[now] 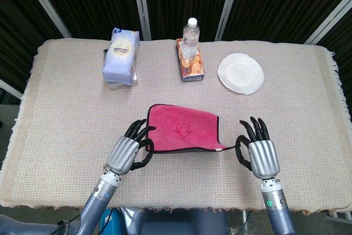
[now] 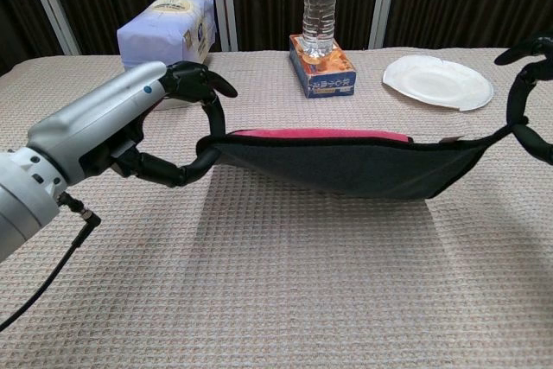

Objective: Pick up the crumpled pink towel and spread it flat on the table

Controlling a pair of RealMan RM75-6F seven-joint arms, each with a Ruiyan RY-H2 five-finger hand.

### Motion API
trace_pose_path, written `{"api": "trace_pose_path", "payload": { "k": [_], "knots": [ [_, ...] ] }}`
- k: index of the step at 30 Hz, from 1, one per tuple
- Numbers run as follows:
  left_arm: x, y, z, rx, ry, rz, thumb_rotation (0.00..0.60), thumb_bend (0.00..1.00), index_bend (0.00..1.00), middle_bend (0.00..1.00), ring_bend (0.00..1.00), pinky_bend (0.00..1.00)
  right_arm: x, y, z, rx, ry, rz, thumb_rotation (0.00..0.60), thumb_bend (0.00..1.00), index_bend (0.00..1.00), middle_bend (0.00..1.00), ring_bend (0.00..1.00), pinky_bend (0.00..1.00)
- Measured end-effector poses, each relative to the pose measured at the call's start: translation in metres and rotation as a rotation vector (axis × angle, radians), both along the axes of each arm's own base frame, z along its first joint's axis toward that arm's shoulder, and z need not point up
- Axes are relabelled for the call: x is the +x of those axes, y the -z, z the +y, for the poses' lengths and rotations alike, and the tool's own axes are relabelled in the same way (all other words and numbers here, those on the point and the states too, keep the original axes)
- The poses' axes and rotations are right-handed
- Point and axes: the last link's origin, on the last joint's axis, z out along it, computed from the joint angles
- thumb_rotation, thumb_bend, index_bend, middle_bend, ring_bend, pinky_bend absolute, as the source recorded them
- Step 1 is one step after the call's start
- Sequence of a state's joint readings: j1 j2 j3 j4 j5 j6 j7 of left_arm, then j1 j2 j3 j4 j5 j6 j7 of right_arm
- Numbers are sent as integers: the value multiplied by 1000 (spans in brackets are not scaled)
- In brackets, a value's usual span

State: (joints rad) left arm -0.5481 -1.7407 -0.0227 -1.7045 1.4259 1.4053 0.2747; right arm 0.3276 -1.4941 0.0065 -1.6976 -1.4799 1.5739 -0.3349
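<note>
Pink towel [image 1: 183,131] hung stretched betw. both hands, near edge lifted, far part still on the table [image 1: 66,114].
L hand [image 1: 127,151] pinched the towel's L corner, R hand [image 1: 258,152] pinched its R corner, other fingers spread; dark underside sagged in chest view. Beyond the towel: water bottle [image 1: 190,39] on a snack box [image 1: 191,65], tissue pack [image 1: 122,54] to its L, white plate [image 1: 240,73] to its R.
</note>
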Motion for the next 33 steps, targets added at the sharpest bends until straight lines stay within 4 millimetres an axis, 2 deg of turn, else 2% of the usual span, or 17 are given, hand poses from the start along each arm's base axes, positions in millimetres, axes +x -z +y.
{"api": "trace_pose_path", "payload": {
  "k": [10,33],
  "knots": [
    [-13,-1,-14,-17,3,10,600,483,583,180,0,17,-5,4,15,16,1,11,600,467,611,197,15,0],
    [-15,1,-37,-46,38,-1,600,483,587,184,0,17,-13,3,33,24,2,8,600,468,611,197,16,0]
  ]
}}
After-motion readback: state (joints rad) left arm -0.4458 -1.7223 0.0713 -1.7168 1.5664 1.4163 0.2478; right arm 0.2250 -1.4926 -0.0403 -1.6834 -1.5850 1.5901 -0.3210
